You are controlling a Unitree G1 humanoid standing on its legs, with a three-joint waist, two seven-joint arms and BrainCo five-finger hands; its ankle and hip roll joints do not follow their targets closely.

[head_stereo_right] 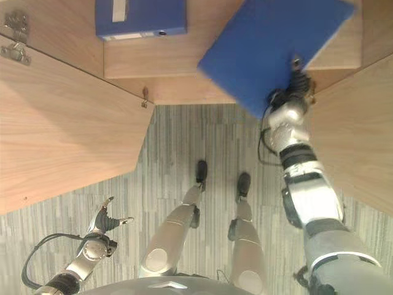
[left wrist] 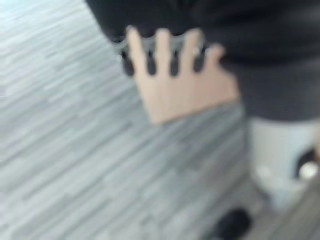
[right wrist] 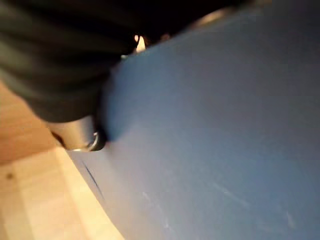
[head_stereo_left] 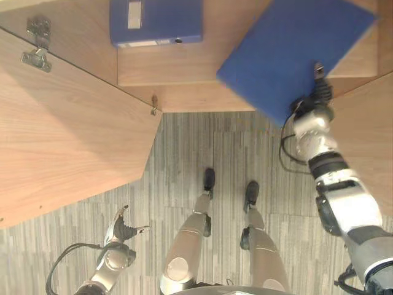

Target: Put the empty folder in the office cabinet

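The folder [head_stereo_left: 288, 52] is held by the right hand [head_stereo_left: 314, 98], clamped at its near corner, and is tilted over the cabinet [head_stereo_left: 184, 74] shelf, presumably so it can be slid in beside the box file [head_stereo_left: 156, 21] already stored. The left hand [head_stereo_left: 120, 230] is kept low over the floor, fingers loosely apart, nothing held.

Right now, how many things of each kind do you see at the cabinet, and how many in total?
Blue folders: 2, one lying in the cabinet, one held by the right hand
Open wooden cabinet doors: 2, one on the left, one on the right
Total: 4
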